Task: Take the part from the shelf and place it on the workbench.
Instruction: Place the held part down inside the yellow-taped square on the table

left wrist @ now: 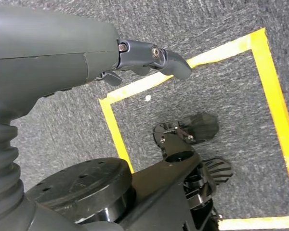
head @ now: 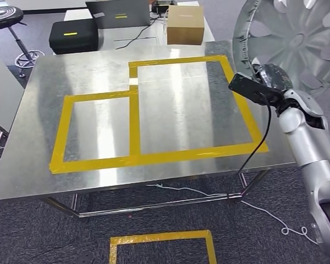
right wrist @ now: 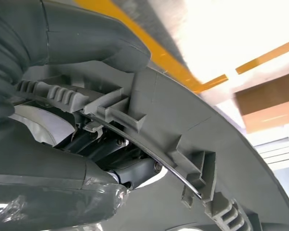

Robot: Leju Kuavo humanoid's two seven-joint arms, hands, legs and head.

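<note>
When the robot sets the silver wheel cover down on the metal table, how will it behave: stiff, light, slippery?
The wheel cover looks like thin moulded plastic with ribs and clips, so probably light and fairly stiff. Its open spokes suggest some flex. The right hand holds it only at the rim, so it may swing. It may slide on the shiny table.

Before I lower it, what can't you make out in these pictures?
- Silver plastic wheel cover: cut off by the head view's top and right edges.
- Right hand: fingers behind the cover's rim; exact grip unclear.
- Brown cardboard box: blurred in right wrist view.
- Steel workbench: overexposed there.
</note>
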